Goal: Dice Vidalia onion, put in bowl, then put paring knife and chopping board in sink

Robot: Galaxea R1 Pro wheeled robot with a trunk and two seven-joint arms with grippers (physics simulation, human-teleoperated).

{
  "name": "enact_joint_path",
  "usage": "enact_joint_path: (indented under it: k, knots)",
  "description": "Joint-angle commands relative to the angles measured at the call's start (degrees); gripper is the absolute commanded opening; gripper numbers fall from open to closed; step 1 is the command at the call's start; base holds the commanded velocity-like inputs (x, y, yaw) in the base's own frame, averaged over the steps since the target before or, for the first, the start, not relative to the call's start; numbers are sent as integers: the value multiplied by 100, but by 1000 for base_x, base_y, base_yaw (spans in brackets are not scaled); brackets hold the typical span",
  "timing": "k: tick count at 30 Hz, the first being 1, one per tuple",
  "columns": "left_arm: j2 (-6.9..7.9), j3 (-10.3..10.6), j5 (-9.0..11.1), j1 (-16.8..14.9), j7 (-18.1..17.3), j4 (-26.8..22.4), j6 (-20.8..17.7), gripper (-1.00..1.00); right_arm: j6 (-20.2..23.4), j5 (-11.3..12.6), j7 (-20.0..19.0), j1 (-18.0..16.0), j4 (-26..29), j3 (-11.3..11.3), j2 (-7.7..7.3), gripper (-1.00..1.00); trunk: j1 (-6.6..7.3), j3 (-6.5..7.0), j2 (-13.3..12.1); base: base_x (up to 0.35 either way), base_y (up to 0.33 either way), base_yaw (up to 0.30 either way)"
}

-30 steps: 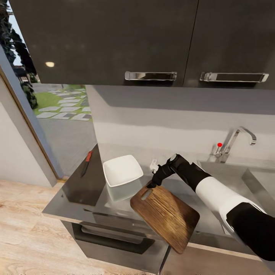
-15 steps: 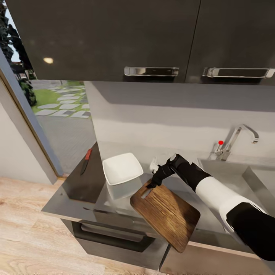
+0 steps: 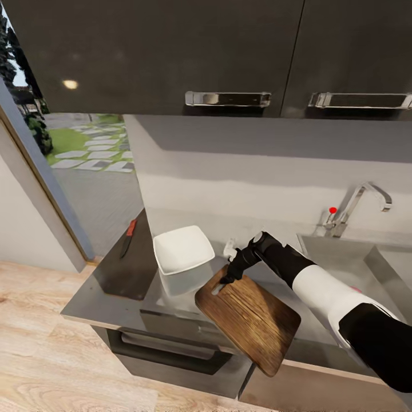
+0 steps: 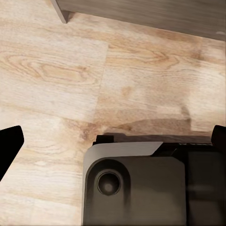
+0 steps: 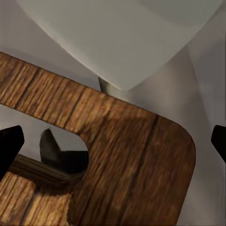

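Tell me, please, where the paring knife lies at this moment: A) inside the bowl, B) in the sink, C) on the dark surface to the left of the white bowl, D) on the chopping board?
C: the paring knife rests on the dark surface left of the bowl, apart from the chopping board and far from the sink.

Sink (image 3: 343, 257) cut off at the edge, basin partly behind the right arm (image 3: 326, 289), a pinkish-red bit at the arm's edge too small to identify
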State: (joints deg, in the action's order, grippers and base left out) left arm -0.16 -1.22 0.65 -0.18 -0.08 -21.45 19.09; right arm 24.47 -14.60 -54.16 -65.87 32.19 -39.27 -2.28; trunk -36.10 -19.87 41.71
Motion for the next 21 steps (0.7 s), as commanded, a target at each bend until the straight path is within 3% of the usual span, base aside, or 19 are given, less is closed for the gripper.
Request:
enact_joint_path:
  k: [1,7,21]
  knots:
    - [-2,-10,6,-1,-1,0,16,100,31,-14,-17,-4,15,-42,-4,100,-1,-17,6,0,0,0]
    - [-2,-9,6,-3,-1,-4,16,100,31,-16,-22,-6,20,-155,3,100,-1,-69,6,0,0,0]
    - [-2,-12,6,-3,-1,-8,17,100,-173,-25,-24,-4,41,-168,-6,100,-1,-86,6,0,0,0]
